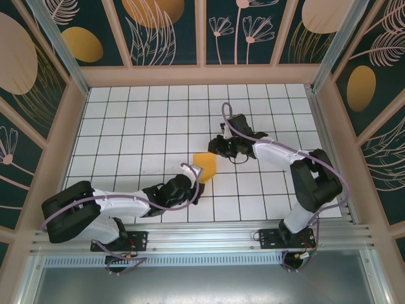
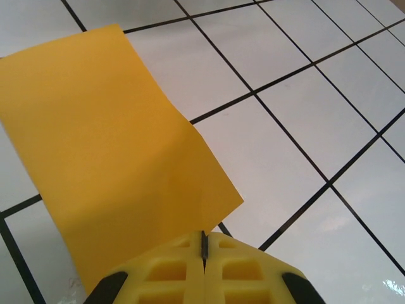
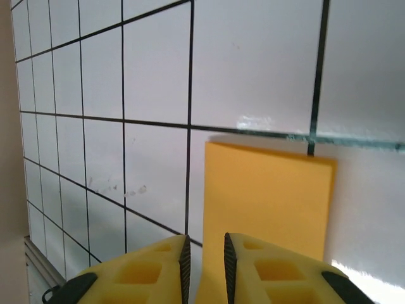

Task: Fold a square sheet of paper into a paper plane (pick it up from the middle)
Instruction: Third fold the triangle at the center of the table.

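Observation:
The square sheet of paper [image 1: 205, 166] is orange-yellow and shows as an upright rectangle near the middle of the tiled table. My left gripper [image 1: 195, 180] is shut on its near lower edge; in the left wrist view the yellow fingers [image 2: 204, 244] meet on the sheet [image 2: 107, 145], which stretches away up and to the left. My right gripper [image 1: 216, 149] is just beyond the sheet's far end. In the right wrist view its jaws [image 3: 204, 253] stand a little apart, and the left edge of the paper [image 3: 269, 196] runs down into the gap between them without being pinched.
The white grid table [image 1: 139, 126] stretches around the paper, with a wooden frame and dark patterned walls [image 1: 158, 31] on three sides. A metal rail [image 1: 209, 231] carrying both arm bases runs along the near edge.

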Tool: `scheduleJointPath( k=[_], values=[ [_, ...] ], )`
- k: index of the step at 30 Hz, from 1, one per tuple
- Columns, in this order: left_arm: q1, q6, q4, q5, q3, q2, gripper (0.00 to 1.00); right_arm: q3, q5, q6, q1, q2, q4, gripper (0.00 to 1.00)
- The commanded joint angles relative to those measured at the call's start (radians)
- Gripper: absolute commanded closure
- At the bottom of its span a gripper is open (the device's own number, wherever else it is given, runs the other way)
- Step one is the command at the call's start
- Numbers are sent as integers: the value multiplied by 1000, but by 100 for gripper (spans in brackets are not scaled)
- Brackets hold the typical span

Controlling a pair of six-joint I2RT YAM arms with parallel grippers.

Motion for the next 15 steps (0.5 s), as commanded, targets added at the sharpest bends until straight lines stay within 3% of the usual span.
scheduleJointPath(
  k=[1, 6, 15],
  values=[
    [18, -35, 56, 58, -21, -14, 100, 67, -30, -84, 18, 97, -69, 81],
    [42, -60, 86, 103, -42, -7, 100, 100, 0, -118, 49, 186, -103, 89],
    [102, -84, 119, 188, -61, 1, 100, 79, 53, -175, 78, 248, -122, 95]
  ],
)
